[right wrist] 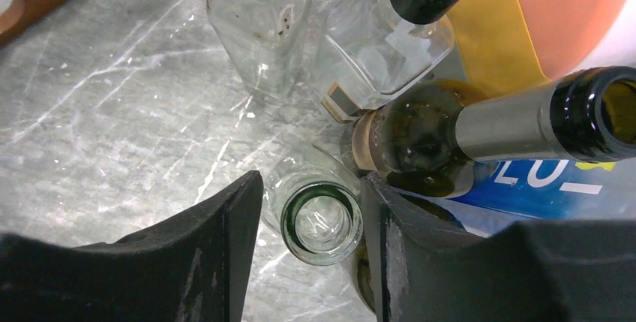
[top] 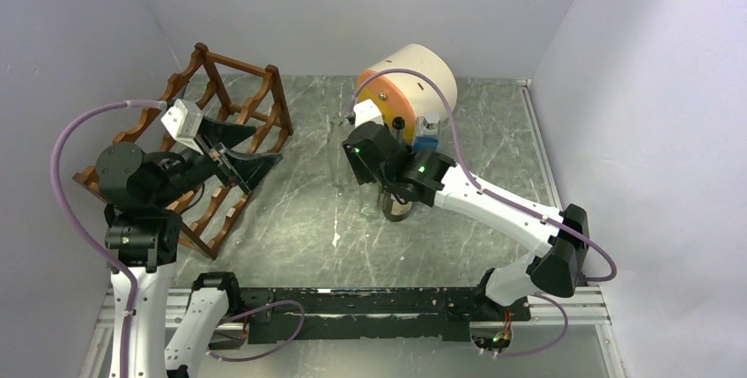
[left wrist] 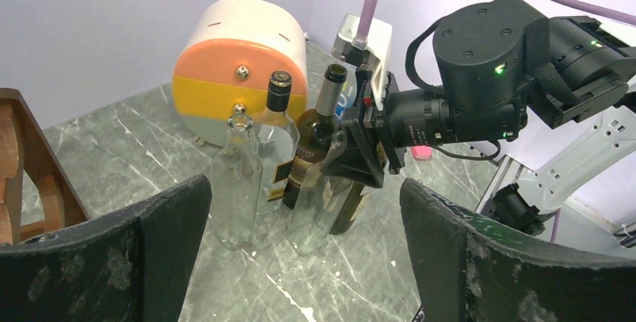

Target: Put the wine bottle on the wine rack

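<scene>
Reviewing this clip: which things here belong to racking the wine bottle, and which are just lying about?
In play: wine rack; right gripper; the green-rimmed clear bottle between its fingers.
Lying about, it seems: dark foil-necked bottle; black-capped bottle; square clear bottle; orange-and-white drum; blue container.

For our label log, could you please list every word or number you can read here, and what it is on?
"LU": white letters, cut off, on the blue label behind the dark bottle.
"EVO": partial and uncertain, on the dark bottle's paper label.
Remaining bottle labels: too small or blurred to read.
</scene>
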Available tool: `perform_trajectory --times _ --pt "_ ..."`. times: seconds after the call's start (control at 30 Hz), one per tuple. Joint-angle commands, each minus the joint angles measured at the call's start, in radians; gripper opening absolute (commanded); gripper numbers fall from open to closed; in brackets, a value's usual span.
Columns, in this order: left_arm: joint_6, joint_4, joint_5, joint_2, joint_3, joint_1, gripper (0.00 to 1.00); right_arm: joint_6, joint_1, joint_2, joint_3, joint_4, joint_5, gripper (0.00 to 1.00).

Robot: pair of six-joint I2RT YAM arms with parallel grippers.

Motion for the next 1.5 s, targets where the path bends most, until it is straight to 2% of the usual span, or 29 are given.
perform_trajectory --times 0.0,0.17,0.37,0.5,0.67,0.83,0.9,1.07,1.17,1.47 --pt "-0.011 0.047 -0.014 0.014 -0.010 -0.008 0.99 0.018 0.005 -0.013 -0.011 0.066 -0.014 0.53" --pt "-0.003 0.044 -0.015 0.015 -0.021 -0.008 0.99 0.001 0.005 -0.003 -0.014 0.096 0.009 0.44" --pt "0.004 0.047 -0.041 0.015 -0.056 -0.007 0.94 -0.024 0.006 0.014 0.018 0.112 -0.028 0.09" --pt "-0.007 0.075 -0.058 0.016 -0.084 -0.008 0.93 -0.050 0.005 -0.016 0.009 0.161 -0.123 0.00" --pt "-0.039 0.191 -0.037 0.021 -0.151 -0.008 0.91 -0.066 0.006 -0.040 0.047 0.193 -0.205 0.00" --pt "-0.186 0.537 0.007 -0.009 -0.330 -0.009 0.96 -0.069 0.006 -0.058 0.099 0.227 -0.268 0.00" --pt "-0.180 0.625 0.031 0.003 -0.355 -0.010 0.97 -0.066 0.005 -0.070 0.112 0.238 -0.268 0.00" --pt "-0.105 0.657 0.120 0.066 -0.346 -0.031 0.96 -0.035 -0.002 -0.075 0.169 0.247 -0.282 0.00" --pt "-0.062 0.671 0.159 0.098 -0.365 -0.084 0.95 -0.010 -0.013 -0.067 0.205 0.246 -0.298 0.00" --pt "0.258 0.481 0.116 0.259 -0.269 -0.282 0.96 0.015 -0.037 -0.070 0.263 0.247 -0.361 0.00"
